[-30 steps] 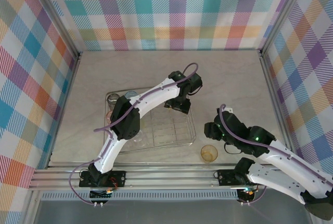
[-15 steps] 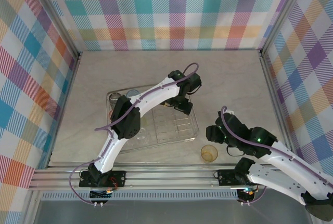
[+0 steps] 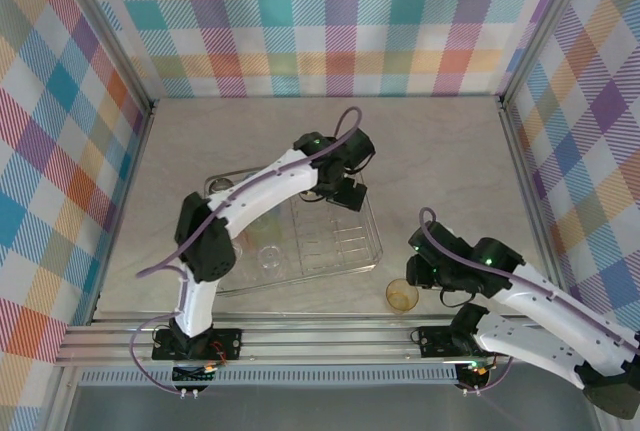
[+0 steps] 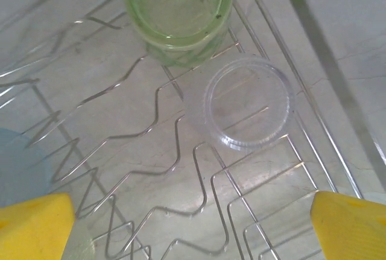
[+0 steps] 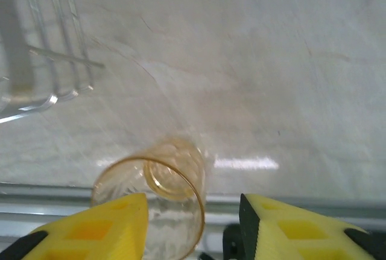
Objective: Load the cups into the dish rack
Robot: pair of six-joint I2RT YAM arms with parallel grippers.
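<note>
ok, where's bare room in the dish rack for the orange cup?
Dish rack: bare tines in the near-right part, nearest the orange cup. Crowded under the open left gripper: green cup, clear cup, light blue cup. Table beyond the rack is bare too.

Overhead and close left-wrist views share the dish rack (image 3: 340, 241).
</note>
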